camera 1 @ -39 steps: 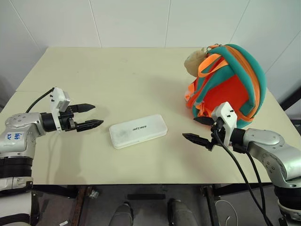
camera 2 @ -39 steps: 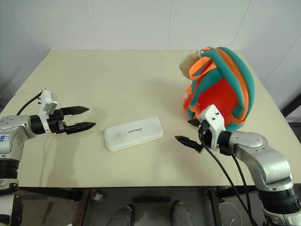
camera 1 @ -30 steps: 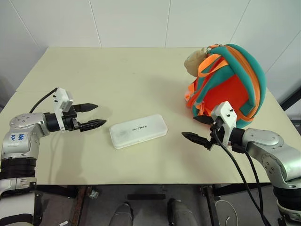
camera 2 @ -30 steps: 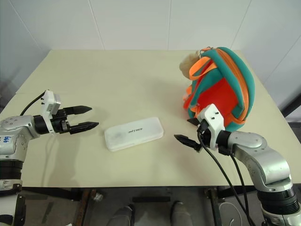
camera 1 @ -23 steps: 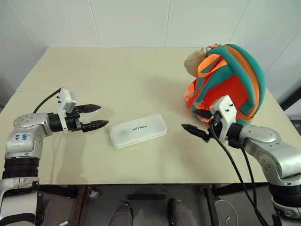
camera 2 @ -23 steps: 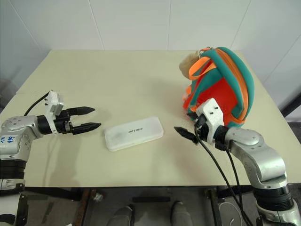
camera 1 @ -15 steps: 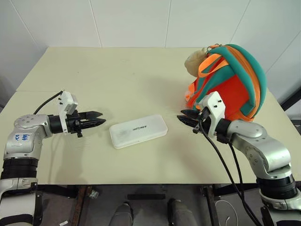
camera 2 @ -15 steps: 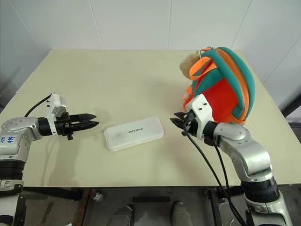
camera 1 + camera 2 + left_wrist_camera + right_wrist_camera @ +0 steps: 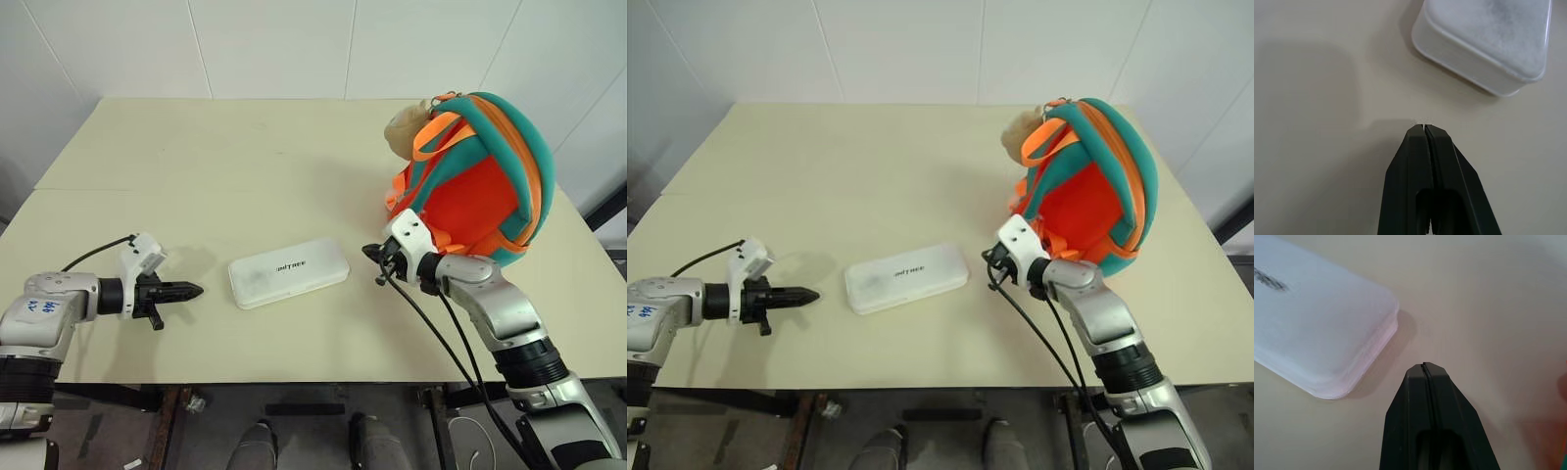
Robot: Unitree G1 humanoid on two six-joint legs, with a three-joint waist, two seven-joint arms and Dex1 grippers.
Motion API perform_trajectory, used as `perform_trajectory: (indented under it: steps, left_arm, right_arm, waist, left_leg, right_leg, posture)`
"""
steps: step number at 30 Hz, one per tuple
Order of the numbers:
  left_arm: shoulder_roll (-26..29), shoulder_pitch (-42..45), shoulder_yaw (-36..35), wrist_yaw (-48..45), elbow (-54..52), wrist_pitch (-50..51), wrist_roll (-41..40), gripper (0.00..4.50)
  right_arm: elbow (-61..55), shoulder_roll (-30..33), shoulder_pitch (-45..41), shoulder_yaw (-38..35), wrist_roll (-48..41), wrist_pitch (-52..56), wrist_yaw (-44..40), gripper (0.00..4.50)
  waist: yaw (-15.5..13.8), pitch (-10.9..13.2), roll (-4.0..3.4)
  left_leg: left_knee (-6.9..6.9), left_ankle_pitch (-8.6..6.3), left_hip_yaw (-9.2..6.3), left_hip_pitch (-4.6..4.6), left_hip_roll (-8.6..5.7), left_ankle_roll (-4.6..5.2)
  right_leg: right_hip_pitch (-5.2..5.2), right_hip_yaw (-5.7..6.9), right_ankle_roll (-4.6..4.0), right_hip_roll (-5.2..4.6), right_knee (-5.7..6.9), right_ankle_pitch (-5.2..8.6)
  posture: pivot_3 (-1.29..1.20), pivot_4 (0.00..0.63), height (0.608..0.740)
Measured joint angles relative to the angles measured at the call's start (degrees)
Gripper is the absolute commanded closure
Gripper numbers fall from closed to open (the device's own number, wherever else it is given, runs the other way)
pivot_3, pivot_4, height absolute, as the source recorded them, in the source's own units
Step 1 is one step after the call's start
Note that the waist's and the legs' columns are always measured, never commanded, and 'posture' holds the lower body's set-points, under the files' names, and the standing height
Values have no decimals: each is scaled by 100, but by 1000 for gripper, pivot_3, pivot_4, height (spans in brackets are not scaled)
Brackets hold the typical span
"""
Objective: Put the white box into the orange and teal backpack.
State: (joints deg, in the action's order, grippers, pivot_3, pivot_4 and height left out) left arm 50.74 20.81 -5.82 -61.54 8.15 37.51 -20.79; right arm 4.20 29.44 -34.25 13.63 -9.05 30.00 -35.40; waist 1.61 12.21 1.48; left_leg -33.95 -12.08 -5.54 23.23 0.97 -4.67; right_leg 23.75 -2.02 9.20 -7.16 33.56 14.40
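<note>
A: Where is the white box (image 9: 288, 272) found?

B: It is seen lying flat on the cream surface (image 9: 245, 166), roughly in the middle of the near half, with its dark lettering facing up. It is set at a slight slant, its right end a little farther from the robot than its left end. Nothing is resting on it and it is not being held.

A: And the orange and teal backpack (image 9: 476, 176)?

B: It is placed at the far right of the surface, bulging upward, with teal edging and light-orange webbing looped over its orange body. A small beige plush charm (image 9: 404, 130) is seen against its far left side. The backpack and the box are kept apart by a strip of bare surface.

A: How is the left gripper (image 9: 193, 290) described?

B: Its two black fingers are pressed together into a single point, with nothing pinched between them. It is held low over the surface, to the left of the box, pointing toward the box's left end but not touching it. In the left wrist view the joined tips (image 9: 1423, 131) are seen just short of a rounded corner of the box.

A: And the right gripper (image 9: 371, 253)?

B: It is likewise pressed together and empty. It is positioned between the box's right end and the base of the backpack, near the box, with a gap of surface visible in the right wrist view.
</note>
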Motion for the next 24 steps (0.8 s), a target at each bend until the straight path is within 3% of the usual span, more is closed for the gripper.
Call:
perform_trajectory:
  steps: [6, 24]
  left_arm:
    - [-578, -25, -128, 181, -41, -271, -191, 4465]
    - [-943, 71, -133, 27, 514, -892, -157, 4465]
  right_arm:
    - [463, -386, -252, 165, 166, -254, -155, 4500]
    - [-154, -397, -99, 91, 242, 198, -790, 4500]
  waist:
    - [36, 0, 0]
    - [7, -1, 1]
  left_leg:
    - [-1, 1, -1, -5, 2, -1]
    - [-5, 2, -2, -11, 3, -2]
  right_leg:
    - [0, 0, 8, 4, 13, -4]
    - [-1, 0, 5, 6, 21, -3]
  posture:
    - [0, 150, 740]
    - [0, 150, 740]
